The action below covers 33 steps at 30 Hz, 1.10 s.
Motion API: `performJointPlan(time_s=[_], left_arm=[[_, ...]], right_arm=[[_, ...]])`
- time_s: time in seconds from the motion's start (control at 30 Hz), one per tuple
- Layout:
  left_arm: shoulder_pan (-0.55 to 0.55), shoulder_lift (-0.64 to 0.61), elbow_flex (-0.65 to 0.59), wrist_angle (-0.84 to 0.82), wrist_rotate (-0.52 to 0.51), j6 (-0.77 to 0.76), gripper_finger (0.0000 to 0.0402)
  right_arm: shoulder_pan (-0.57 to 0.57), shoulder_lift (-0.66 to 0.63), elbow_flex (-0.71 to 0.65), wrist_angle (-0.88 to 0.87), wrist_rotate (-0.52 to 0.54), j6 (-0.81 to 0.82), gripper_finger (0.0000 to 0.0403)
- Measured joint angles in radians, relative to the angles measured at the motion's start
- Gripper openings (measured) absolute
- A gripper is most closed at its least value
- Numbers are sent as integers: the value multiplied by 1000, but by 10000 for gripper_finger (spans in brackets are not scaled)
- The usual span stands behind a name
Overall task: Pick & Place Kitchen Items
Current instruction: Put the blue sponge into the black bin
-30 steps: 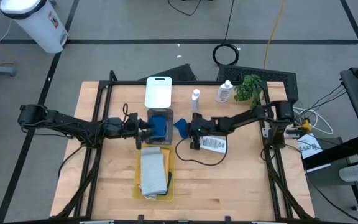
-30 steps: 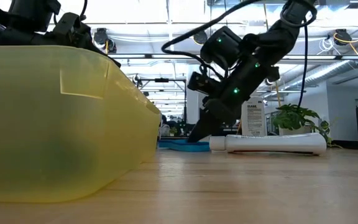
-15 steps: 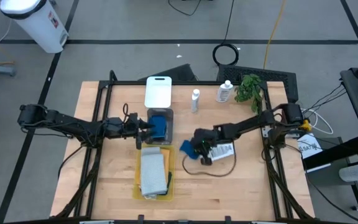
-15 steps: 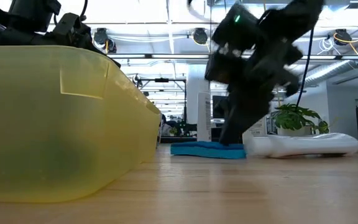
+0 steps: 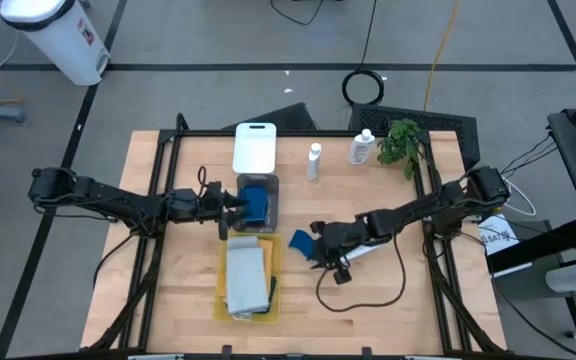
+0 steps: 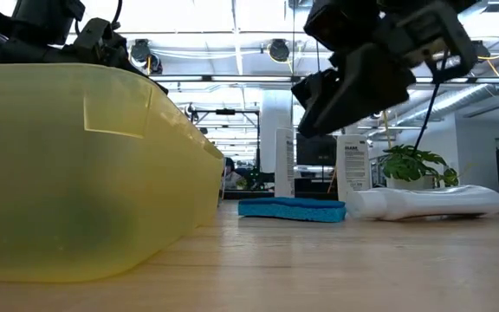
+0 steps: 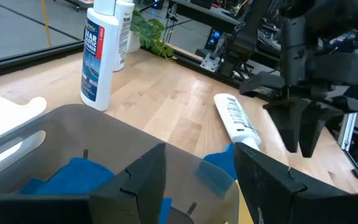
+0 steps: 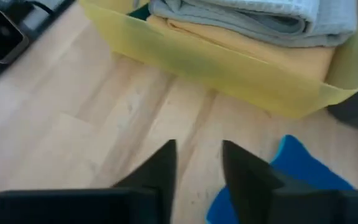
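Right claw: hovering just above the worktop, fingers parted with nothing between them, as its wrist view is showing; it is sitting beside the loose blue sponge.
Left claw: waiting over the grey tray, fingers spread and empty in its wrist view.
Loose blue sponge: lying flat on the wood between the yellow tray and the lying white bottle; in the low view it is resting thin and level, touching the worktop all along.
Handling of the sponge: it is looking light, soft and squashy, so a firm pinch should be compressing it rather than slipping; being so low, it is probably calling for the fingers to come right down to the wood and close across its narrow width at an edge.
Lying white bottle: resting on its side just beside the sponge; it is likely rigid, smooth and ready to roll, so a grip across the middle of the body seems safest.
Standing bottles: two are standing upright at the far edge, one slim, one wider next to the green plant.
Cloths: lying folded and stacked inside the yellow tray, soft and limp by the look of them.
Other sponges: sitting in the grey tray.
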Motion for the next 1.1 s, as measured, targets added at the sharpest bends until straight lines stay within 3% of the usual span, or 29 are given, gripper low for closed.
performJointPlan(time_s=[0.33, 0.5, 0.77, 0.97, 1.1], left_arm=[[0, 0, 0, -1, 0, -5, 191], [0, 0, 0, 0, 0, -5, 191], [0, 0, 0, -1, 0, -6, 191], [0, 0, 0, -1, 0, -6, 191], [0, 0, 0, -1, 0, -4, 191]], right_arm=[[-36, 11, -115, 101, 202, 106, 324], [-82, 53, -128, 122, 263, 144, 381], [-150, 158, -126, 186, 170, 261, 376], [-207, 166, -126, 165, 80, 303, 334], [-223, 166, -126, 164, 2, 301, 284]])
